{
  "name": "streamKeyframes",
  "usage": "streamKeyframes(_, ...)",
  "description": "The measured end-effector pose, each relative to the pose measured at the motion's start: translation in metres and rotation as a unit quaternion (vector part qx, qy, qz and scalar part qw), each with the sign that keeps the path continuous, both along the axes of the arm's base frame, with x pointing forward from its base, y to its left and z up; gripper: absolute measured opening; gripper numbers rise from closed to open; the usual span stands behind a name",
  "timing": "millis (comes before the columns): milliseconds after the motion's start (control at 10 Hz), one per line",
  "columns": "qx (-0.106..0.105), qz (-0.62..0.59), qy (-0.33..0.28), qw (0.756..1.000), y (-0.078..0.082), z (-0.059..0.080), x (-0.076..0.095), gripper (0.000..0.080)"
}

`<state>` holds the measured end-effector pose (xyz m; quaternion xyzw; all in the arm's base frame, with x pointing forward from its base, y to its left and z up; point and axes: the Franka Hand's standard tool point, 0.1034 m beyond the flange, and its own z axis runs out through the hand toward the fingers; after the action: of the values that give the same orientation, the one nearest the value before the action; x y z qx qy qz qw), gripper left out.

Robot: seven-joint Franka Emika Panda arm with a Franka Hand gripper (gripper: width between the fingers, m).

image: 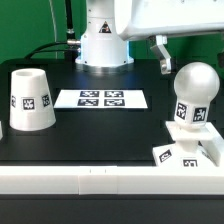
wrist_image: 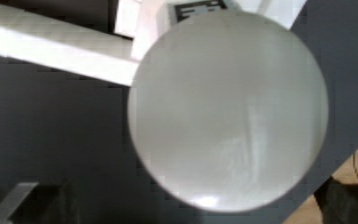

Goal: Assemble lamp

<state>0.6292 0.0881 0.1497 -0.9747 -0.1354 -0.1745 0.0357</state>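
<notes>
The marker board (image: 101, 98) lies flat on the black worktop (image: 100, 135), towards its far side, four tags showing; a white ledge (image: 90, 182) borders the near edge.

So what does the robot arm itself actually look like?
It is a smooth, glossy white arm with rounded, tube-like segments and a broad round foot. At its end sit slim grey fingers, much thinner than the arm. A triangular warning sticker can be made out on it.

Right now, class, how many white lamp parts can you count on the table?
3. The shade stands at the exterior view's left; the bulb stands upright on the base at the exterior view's right. More may lie off-frame.
</notes>
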Motion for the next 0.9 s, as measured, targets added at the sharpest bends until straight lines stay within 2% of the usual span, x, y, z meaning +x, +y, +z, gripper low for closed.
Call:
streamKeyframes(100, 0.000, 0.002, 0.004, 1.000, 0.000, -0.001, 0.001, 0.0698)
streamKeyframes(200, -0.001, 0.004, 0.027, 1.000, 0.001, -0.010, -0.003, 0.0698)
streamKeyframes(400, -0.006, 0.019, 0.109, 0.994, 0.009, -0.012, -0.007, 0.0698)
streamKeyframes(700, -0.028, 0.047, 0.180, 0.982, 0.009, -0.020, -0.012, 0.0698)
streamKeyframes(900, -0.045, 0.061, 0.168, 0.983, 0.008, -0.016, -0.002, 0.0698)
